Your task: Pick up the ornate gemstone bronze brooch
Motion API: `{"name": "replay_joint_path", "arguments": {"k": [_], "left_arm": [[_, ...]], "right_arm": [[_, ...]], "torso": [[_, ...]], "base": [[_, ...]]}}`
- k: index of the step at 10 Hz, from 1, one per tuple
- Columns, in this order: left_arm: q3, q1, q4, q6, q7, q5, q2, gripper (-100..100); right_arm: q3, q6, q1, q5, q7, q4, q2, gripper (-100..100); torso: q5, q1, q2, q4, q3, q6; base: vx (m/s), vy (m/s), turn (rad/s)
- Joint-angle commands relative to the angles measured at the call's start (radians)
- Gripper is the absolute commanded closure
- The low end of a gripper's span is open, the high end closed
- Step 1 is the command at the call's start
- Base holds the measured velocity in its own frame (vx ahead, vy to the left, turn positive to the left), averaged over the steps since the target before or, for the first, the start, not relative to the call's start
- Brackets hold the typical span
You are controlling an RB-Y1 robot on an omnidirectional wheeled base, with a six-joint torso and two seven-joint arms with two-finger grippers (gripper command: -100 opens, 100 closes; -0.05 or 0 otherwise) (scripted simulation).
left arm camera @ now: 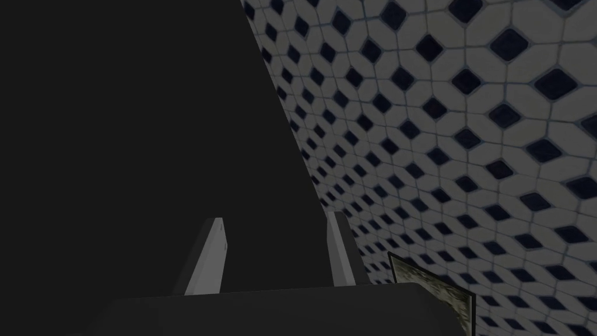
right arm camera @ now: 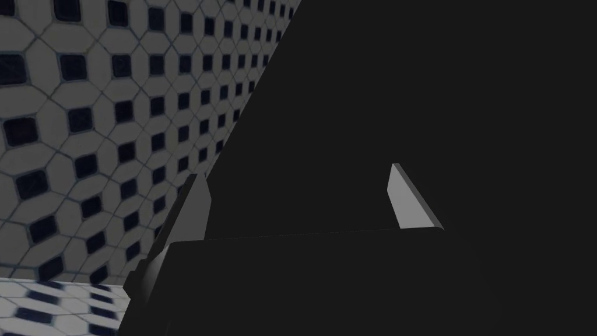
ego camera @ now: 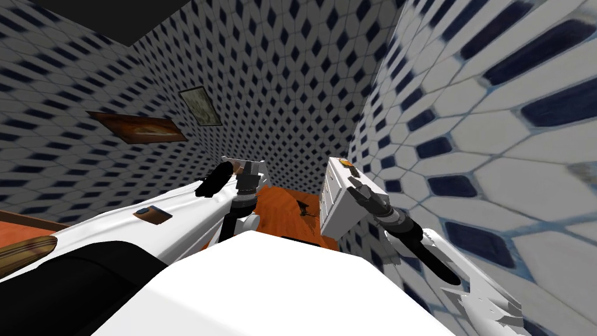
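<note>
None of the pick-up looked done: beside the white cabinet (ego camera: 335, 204) at the right, the right gripper (ego camera: 357, 188) hovered released and empty, the left gripper (left arm camera: 276, 217), raised to the left, was likewise unclenched, and the small orange-bronze brooch (ego camera: 344, 162) lay untouched on the cabinet's far top.

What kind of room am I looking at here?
Probably a furnished room in a house, perhaps a bedroom: walls patterned in white and dark blue, framed pictures hanging on one, and a white drawer unit by the wall.
</note>
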Motion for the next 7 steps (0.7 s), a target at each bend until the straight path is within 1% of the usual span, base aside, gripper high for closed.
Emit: {"name": "replay_joint_path", "arguments": {"k": [1, 2, 3, 4, 5, 6, 7], "left_arm": [[0.0, 0.0, 0.0, 0.0, 0.0, 0.0, 0.0, 0], [0.0, 0.0, 0.0, 0.0, 0.0, 0.0, 0.0, 0], [0.0, 0.0, 0.0, 0.0, 0.0, 0.0, 0.0, 0], [0.0, 0.0, 0.0, 0.0, 0.0, 0.0, 0.0, 0], [0.0, 0.0, 0.0, 0.0, 0.0, 0.0, 0.0, 0], [0.0, 0.0, 0.0, 0.0, 0.0, 0.0, 0.0, 0], [0.0, 0.0, 0.0, 0.0, 0.0, 0.0, 0.0, 0]], "right_arm": [[-0.002, -0.005, -0.001, 0.003, 0.002, 0.003, -0.035, -100], [-0.011, -0.029, -0.014, 0.026, 0.015, 0.027, -0.072, -100], [-0.011, -0.029, -0.014, 0.026, 0.015, 0.027, -0.102, -100], [-0.018, -0.054, -0.026, 0.05, 0.028, 0.051, -0.133, -100], [-0.018, -0.054, -0.026, 0.05, 0.028, 0.051, -0.163, -100], [-0.018, -0.054, -0.026, 0.05, 0.028, 0.051, -0.174, -100], [-0.024, -0.078, -0.036, 0.074, 0.041, 0.076, -0.213, -100]], "torso": [[0.0, 0.0, 0.0, 0.0, 0.0, 0.0], [-0.001, -0.002, 0.001, 0.0, 0.0, 0.0], [0.0, -0.001, 0.0, 0.0, 0.0, 0.0], [0.0, -0.001, 0.0, 0.0, 0.0, 0.0], [0.0, 0.0, -0.001, 0.0, 0.0, 0.0], [0.0, -0.001, -0.001, 0.0, 0.0, 0.0], [-0.001, -0.003, 0.0, 0.0, 0.0, 0.0]], "base": [[0.005, 0.029, -0.005], [0.014, 0.061, 0.063], [0.013, 0.059, 0.028], [0.029, 0.078, 0.063], [0.026, 0.064, 0.021], [0.007, 0.026, -0.011], [0.014, 0.045, 0.052]]}}
